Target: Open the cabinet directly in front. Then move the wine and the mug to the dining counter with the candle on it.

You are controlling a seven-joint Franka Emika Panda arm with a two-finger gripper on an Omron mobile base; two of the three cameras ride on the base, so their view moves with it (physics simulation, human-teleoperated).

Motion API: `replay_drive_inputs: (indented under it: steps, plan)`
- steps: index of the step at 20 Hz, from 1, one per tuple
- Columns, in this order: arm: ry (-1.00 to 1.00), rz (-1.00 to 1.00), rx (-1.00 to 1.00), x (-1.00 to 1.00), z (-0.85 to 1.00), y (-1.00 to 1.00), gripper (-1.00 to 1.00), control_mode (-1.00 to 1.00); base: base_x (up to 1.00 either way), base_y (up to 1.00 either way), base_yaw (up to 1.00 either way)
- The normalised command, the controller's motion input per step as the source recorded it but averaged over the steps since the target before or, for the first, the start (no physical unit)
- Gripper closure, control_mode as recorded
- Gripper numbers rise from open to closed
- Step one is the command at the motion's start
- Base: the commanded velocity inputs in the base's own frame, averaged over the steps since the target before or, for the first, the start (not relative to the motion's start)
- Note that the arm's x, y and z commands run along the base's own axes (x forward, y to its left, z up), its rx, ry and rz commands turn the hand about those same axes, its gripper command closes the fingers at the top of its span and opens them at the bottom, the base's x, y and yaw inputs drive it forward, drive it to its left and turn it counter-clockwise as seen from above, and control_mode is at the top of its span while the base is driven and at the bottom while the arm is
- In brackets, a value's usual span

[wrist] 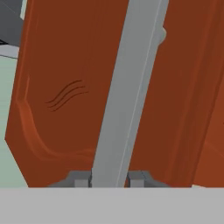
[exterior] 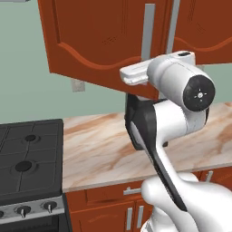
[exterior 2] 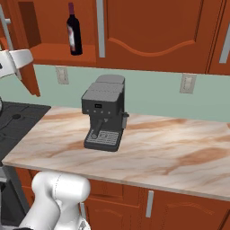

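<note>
White arm links with dark joints crowd the lower right of the left base view, rising in front of the marble desk (exterior: 99,149) with its brown veining. Beside the desk to the left sits a black cooktop (exterior: 27,158), with knobs along its front edge. Above, the reddish-brown cabinet (exterior: 90,36) has its left door swung outward, a silver bar handle (exterior: 148,31) running down it, and the arm's wrist reaches up to that handle. A pale green wall with an outlet lies behind.

From the right base view, a rounded white arm link sits nearest at the lower left. Beyond it the desk (exterior 2: 179,152) carries a dark grey coffee machine (exterior 2: 104,117). Behind it, the green wall holds two outlets. Up in the open cabinet, the wine (exterior 2: 74,30) stands upright on the inner shelf (exterior 2: 63,53), near the shelf's right end.

Up close in the hand view, the claw (wrist: 110,179) has its two dark fingertips set on either side of the handle's lower part, clenched around it, with the door's arched panel behind.
</note>
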Motion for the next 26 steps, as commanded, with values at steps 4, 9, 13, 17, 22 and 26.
replay_drive_inputs:
  steps: [4, 9, 13, 17, 22, 26]
  plan:
    - [0.00, 0.01, 0.00, -0.62, 0.00, 0.01, -1.00, -1.00, 0.00, 0.00, 0.00]
    - [-0.02, 0.02, 0.00, -0.77, 0.00, -0.01, -1.00, -1.00, 0.00, 0.00, 0.00]
    - [-0.05, 0.00, 0.00, -0.59, 0.01, -0.33, -1.00, -1.00, 0.00, 0.00, 0.00]
    - [0.00, 0.00, 0.00, -0.28, 0.00, -0.64, -1.00, -1.00, 0.00, 0.00, 0.00]
    - [0.00, 0.00, 0.00, -0.11, 0.00, -0.72, -1.00, -1.00, 0.00, 0.00, 0.00]
    - [0.00, 0.00, 0.00, -0.01, 0.01, -0.62, -1.00, -1.00, 0.00, 0.00, 0.00]
